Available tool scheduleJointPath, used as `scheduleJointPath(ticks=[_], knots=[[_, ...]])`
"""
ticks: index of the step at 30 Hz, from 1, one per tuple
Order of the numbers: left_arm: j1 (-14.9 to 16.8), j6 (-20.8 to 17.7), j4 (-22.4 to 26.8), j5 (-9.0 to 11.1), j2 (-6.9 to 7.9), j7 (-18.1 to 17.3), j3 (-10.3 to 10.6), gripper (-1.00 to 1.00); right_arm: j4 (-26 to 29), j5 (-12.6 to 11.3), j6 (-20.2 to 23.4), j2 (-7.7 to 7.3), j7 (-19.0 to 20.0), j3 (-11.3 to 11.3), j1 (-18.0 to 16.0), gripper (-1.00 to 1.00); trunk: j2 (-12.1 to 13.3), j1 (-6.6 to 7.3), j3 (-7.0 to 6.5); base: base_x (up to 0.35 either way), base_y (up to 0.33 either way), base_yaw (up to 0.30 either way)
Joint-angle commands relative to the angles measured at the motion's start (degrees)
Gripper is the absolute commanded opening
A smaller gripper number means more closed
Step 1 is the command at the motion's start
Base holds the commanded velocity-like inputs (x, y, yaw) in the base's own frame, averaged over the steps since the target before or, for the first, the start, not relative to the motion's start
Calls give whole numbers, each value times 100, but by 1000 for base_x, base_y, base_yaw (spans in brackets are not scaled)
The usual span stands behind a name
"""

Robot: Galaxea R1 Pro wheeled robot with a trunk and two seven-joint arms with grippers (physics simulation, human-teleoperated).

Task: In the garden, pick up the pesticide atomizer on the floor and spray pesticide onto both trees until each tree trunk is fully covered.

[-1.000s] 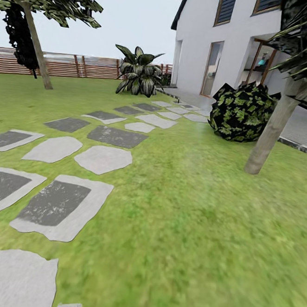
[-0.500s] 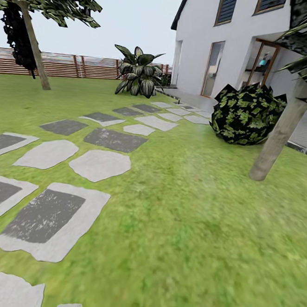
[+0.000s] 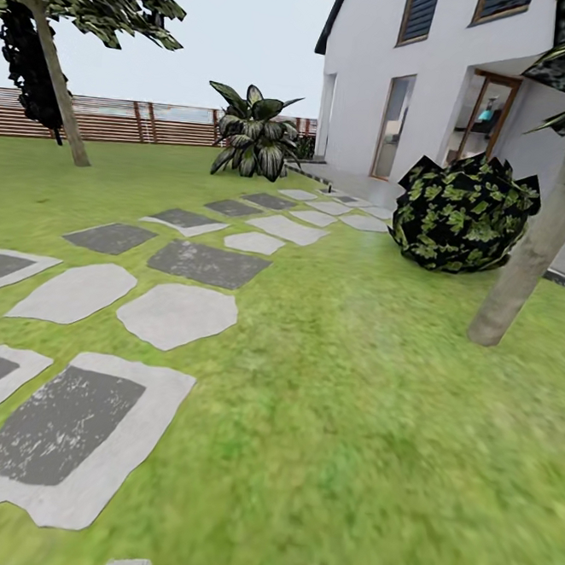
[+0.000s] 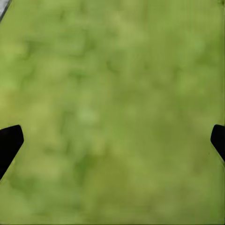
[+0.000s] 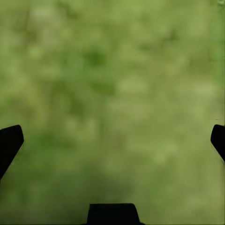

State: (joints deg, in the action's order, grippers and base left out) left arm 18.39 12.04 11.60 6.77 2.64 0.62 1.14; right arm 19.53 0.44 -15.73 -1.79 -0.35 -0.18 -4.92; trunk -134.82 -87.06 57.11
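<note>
Two trees stand on the garden lawn in the head view. One leaning trunk (image 3: 58, 91) rises far off at the back left by the fence. The other trunk (image 3: 531, 257) leans close at the right, its crown cut off by the frame. The floor (image 3: 373, 427) is mottled green grass. The pesticide atomizer and the pesticide are out of view. My left gripper (image 4: 113, 140) hangs open over bare grass, its dark fingertips (image 4: 9, 143) far apart. Over grass too, my right gripper (image 5: 113, 140) is open with nothing between its fingertips (image 5: 9, 140).
Grey stepping stones (image 3: 177, 312) run from the front left toward the white house (image 3: 369, 76). A round dark bush (image 3: 464, 214) sits beside the right trunk. A small palm (image 3: 254, 134) and a brown slat fence (image 3: 117, 120) close the back.
The whole head view has shifted: the stepping stones slide down and left, the right tree and bush drift right and grow. The camera has moved forward.
</note>
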Motion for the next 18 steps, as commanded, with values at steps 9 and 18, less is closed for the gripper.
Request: scheduleJointPath(ticks=[9,18], knots=[[3,0,0,0,0,0,0,100,-1,0,0,2,0,0,0,100,0,0,0,338,0,0],[3,0,0,0,0,0,0,100,-2,0,0,1,-2,-3,0,100,0,0,0,338,0,0]])
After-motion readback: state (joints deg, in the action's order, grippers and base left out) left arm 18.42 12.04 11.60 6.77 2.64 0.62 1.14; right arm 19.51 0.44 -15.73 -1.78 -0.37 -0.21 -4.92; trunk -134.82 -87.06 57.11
